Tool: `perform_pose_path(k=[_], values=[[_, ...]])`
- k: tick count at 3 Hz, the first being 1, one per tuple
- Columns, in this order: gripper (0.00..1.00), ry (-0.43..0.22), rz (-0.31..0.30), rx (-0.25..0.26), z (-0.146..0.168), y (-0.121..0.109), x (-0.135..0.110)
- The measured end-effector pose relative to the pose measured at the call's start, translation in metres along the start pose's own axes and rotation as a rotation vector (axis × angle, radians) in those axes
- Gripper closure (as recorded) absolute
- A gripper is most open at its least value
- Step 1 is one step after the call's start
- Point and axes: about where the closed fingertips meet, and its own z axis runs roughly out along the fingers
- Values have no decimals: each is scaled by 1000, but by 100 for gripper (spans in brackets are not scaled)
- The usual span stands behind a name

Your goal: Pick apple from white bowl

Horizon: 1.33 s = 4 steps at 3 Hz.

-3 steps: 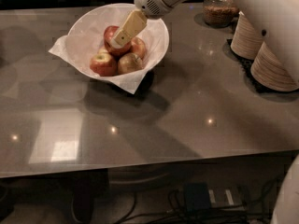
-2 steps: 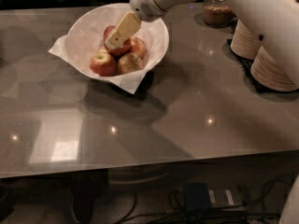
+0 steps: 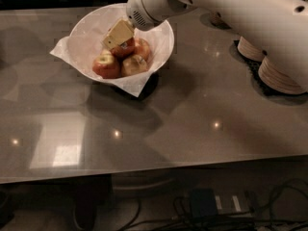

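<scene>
The white bowl [image 3: 85, 29], lined with white paper whose corners stick out, stands at the back left of the grey table. It holds several apples. The apple [image 3: 126, 49], deep red with a small pale sticker, lies at the top of the pile. Yellower red-blushed apples lie in front at the left [image 3: 107, 66] and the middle [image 3: 134, 64], and another at the right [image 3: 144, 47]. My gripper [image 3: 116, 35], tan at the tip, reaches down into the bowl from the upper right. It sits right on the upper left side of the deep red apple and hides part of it.
My white arm [image 3: 231, 8] crosses the back right of the table. Stacked pale plates [image 3: 279, 76] stand on a dark mat at the right edge. The table's front edge [image 3: 154, 174] runs across the bottom, with cables on the floor below.
My gripper has shifted a little to the left inside the bowl, and the deep red apple's sticker side now shows below its tip. The bowl and the other apples have not moved.
</scene>
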Motion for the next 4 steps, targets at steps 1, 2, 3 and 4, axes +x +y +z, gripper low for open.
perform_pose_path(k=[1, 2, 3, 4], values=[[35, 13, 46, 36, 4, 2, 7], [32, 19, 79, 58, 6, 4, 14], [32, 25, 105, 72, 7, 6, 20], [35, 26, 128, 79, 9, 8, 25]])
